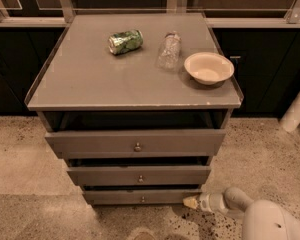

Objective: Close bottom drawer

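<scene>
Lower right, your gripper, tips together, met the bottom drawer, which looked slightly out, so the push seemed unfinished.

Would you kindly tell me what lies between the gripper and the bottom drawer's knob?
Only bare grey drawer front, in the camera view: the gripper is at the right end of the bottom drawer, beyond its knob.

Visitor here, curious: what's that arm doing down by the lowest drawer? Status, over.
End effector near floor, at right end of bottom drawer front. Drawer looks slightly out, not yet shut. Nothing seen in the way.
</scene>
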Controlling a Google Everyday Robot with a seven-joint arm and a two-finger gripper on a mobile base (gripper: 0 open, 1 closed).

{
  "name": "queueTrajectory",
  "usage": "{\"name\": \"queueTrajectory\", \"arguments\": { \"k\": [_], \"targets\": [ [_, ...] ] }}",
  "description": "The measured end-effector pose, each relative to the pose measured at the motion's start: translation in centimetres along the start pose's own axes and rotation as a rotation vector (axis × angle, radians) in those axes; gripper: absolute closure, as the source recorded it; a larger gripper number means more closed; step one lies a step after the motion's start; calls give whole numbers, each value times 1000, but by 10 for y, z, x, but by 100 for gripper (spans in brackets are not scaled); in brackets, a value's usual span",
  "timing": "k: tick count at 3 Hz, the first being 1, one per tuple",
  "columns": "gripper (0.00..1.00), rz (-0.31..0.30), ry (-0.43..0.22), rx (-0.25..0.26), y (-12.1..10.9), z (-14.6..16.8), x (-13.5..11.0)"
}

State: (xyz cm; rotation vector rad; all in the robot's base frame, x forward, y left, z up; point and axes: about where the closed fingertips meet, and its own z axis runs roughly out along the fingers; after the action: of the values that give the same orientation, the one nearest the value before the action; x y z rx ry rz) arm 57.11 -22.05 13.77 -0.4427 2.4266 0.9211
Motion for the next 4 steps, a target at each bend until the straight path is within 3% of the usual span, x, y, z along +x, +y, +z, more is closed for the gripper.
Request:
{"name": "queueTrajectory", "arguments": {
  "k": [1,2,3,4],
  "targets": [
    [100,0,0,0,1,-1,2],
    [100,56,35,-32,-4,-16,7],
    [100,156,65,-80,-10,-67,3],
    [100,219,58,-90,-17,-121,-6]
  ]
}}
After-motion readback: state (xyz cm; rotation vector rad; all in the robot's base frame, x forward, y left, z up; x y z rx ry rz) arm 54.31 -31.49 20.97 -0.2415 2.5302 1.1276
